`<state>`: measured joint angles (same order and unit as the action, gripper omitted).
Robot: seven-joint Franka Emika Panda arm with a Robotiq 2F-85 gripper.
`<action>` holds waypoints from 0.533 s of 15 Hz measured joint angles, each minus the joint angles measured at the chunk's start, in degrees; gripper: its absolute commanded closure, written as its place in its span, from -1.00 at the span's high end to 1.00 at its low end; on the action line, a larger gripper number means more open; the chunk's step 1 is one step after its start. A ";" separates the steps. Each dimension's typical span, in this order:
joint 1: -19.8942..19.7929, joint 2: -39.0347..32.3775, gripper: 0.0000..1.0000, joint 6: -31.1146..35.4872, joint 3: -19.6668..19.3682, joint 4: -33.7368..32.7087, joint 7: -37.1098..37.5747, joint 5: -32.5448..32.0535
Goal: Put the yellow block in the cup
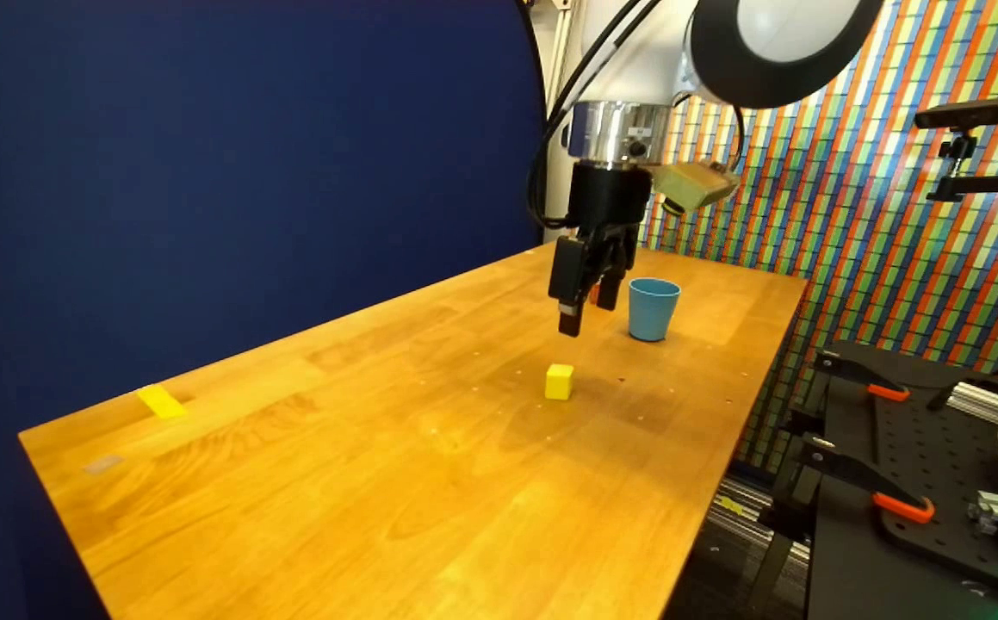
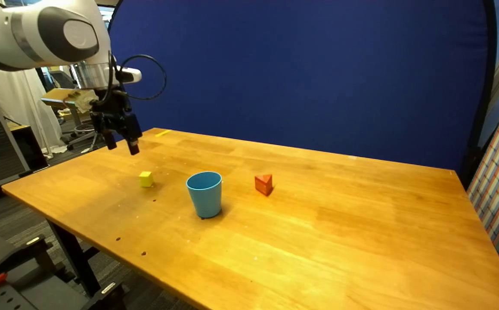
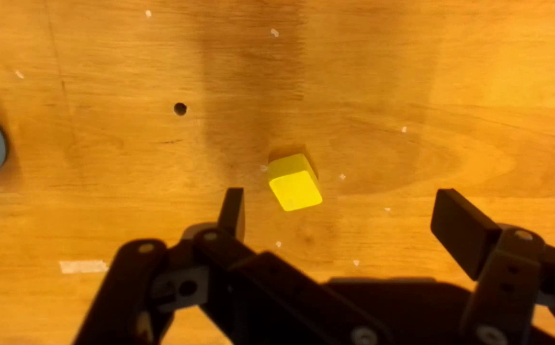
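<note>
Gripper: I have it hanging above the surface, fingers spread wide, grasping nothing.
Yellow block: on the surface, near the centre of the wrist frame, askew to the fingers and lower than their tips.
Cup: light blue, upright on the surface, mid-frame in an exterior view; my wrist view catches only part, cut off at the left edge. The yellow block stands outside it, to its left in that exterior frame, apart.
Red-orange block: triangular on top, right of the cup in an exterior view, apart from it.
Sight line: in an exterior view my gripper leaves only a sliver of the red-orange block showing.
Yellow strip: flat on the surface, left of the frame in an exterior view, well apart from the yellow block.
Backdrop: dark blue, behind the surface in both exterior views.
</note>
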<state>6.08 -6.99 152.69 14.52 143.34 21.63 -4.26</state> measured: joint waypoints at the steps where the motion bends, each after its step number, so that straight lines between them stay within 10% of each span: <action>1: 0.56 -2.61 1.00 0.32 -0.93 -1.33 0.03 -0.11; 8: 4.84 -16.45 1.00 1.28 -4.81 -10.77 0.10 1.24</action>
<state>10.91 -23.44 153.96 9.71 132.57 21.73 -3.02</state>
